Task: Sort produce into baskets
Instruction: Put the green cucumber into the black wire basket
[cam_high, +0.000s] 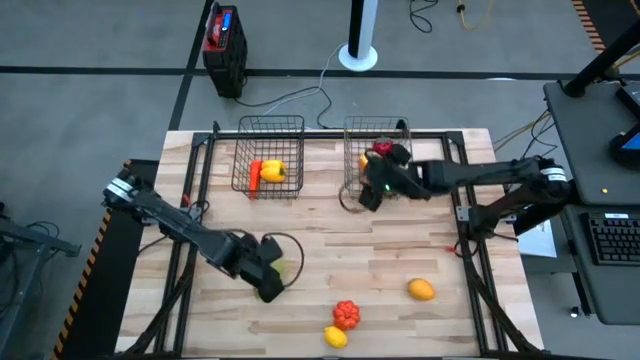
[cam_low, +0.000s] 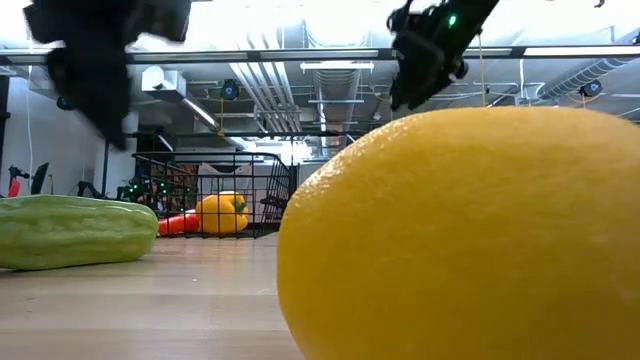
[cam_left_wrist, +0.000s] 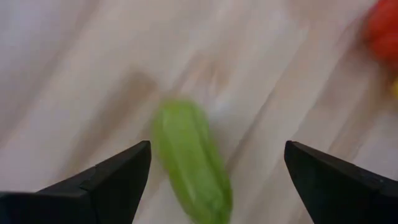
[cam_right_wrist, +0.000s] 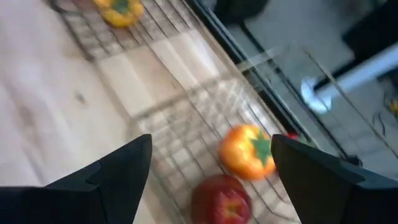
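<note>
A green cucumber (cam_left_wrist: 193, 163) lies on its side on the wooden table, and also shows in the low view (cam_low: 75, 232). My left gripper (cam_left_wrist: 217, 149) hangs open above it, one finger to each side, clear of it; it also shows in the high view (cam_high: 272, 280). My right gripper (cam_right_wrist: 211, 140) is open and empty over the near end of the right basket (cam_high: 375, 150), which holds a dark red apple (cam_right_wrist: 221, 200) and an orange-red tomato (cam_right_wrist: 247, 151). The left basket (cam_high: 270, 150) holds a yellow pepper (cam_high: 273, 171) and an orange carrot (cam_high: 255, 176).
A red pepper (cam_high: 345, 313), a lemon (cam_high: 335, 337) and an orange (cam_high: 421, 290) lie loose near the table's front edge. The lemon (cam_low: 460, 230) fills the low view's right half. Black frame bars run along the table's left and right sides.
</note>
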